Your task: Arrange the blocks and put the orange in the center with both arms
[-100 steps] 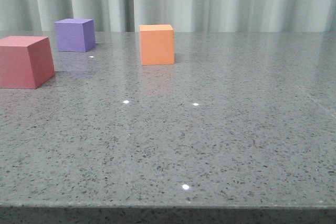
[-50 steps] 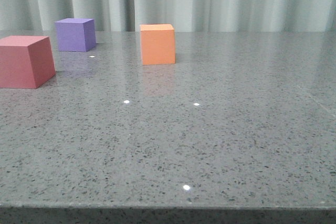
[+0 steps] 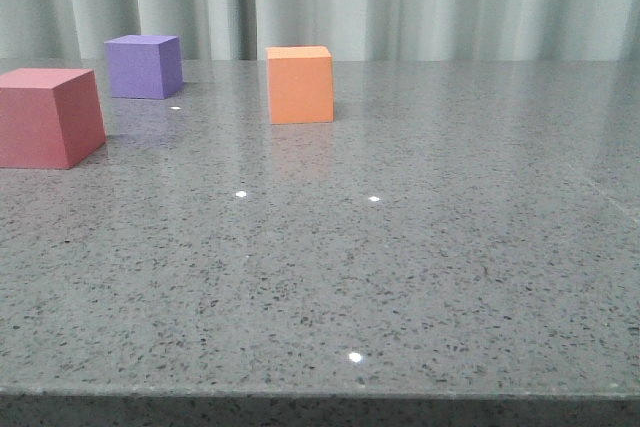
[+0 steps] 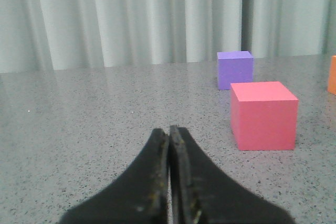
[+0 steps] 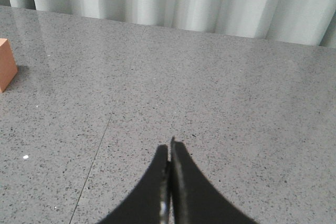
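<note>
Nearest of all, the left gripper [image 4: 169, 132] is seen low over the table [image 3: 420, 277], its dark fingers pressed together with nothing held between them. The right gripper [image 5: 169, 150] is likewise seen with its black fingers closed flat against each other, empty, above a bare stretch of the speckled grey stone. Neither arm is caught by the front view.

Further out, on the left side of the table in the front view, the red-pink cube [image 3: 48, 117] is found, sitting flat, its left edge cut off by the frame. From the left wrist it is seen ahead of the fingers and off to one side, well apart from them.

Behind it, towards the curtain [image 3: 400, 2], the purple cube [image 3: 144, 66] is set, apart from the red-pink one with a clear gap between.

Near the middle of the table's width, at a similar depth to the purple cube, the orange cube [image 3: 300, 85] is stood upright, alone, well apart from both other blocks. Only a sliver of it is caught at the edge of each wrist view, and it is touched by no gripper.

The pale pleated curtain is hung across the back.
</note>
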